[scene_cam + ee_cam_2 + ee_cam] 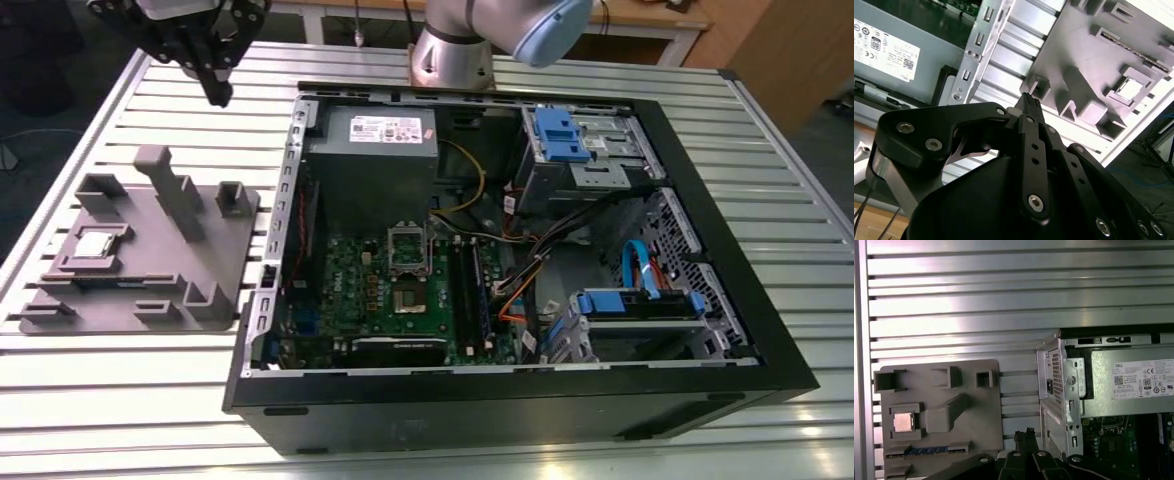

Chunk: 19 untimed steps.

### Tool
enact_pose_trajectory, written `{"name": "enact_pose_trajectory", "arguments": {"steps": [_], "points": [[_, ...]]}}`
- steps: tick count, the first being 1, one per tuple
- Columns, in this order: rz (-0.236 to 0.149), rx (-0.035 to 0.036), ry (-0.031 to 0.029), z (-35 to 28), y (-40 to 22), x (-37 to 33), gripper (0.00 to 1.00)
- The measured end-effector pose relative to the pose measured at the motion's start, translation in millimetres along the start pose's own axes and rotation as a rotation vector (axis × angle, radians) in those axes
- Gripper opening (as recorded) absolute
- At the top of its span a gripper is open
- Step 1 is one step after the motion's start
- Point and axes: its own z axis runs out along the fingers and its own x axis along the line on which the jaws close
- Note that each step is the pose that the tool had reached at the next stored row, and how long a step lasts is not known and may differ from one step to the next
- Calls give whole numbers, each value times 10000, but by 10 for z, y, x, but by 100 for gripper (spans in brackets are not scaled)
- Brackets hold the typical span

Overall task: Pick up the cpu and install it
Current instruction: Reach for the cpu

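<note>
In the exterior view the tool [216,95], empty and pressed together, hangs over the counter [147,115] with the cpu [96,243] in the tray [220,250] at its seven o'clock, where a skewed grasp could jam it against the pocket walls.

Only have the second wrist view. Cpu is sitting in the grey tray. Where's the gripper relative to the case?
Observer: In the exterior view the gripper hangs well above the table, by the case's far corner on the exterior view's left, not over the cpu.
Operator: Where's the socket?
Observer: The socket frame sits on the green board, just on the near side of the grey power supply box.
</note>
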Motion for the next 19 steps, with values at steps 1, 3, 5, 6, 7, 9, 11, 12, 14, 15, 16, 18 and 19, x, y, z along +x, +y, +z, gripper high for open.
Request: {"name": "enact_pose_trajectory", "arguments": {"steps": [1,3,5,6,7,9,11,12,14,15,16,18,19], "points": [[0,0,-3,0,-2,29,10],[2,-1,-7,1,-7,93,10],[1,-1,-12,2,-11,155,10],[1,-1,-13,2,-13,186,10],[-1,-1,-15,2,-16,216,10],[0,-2,-18,4,-20,281,10],[1,-2,-20,5,-25,344,10],[1,-2,-21,6,-27,376,10],[0,-2,-23,8,-31,441,10],[-1,-3,-24,9,-34,475,10],[-1,-2,-25,11,-36,506,10],[1,-3,-25,13,-40,566,10],[1,-2,-25,14,-42,596,10]]}}
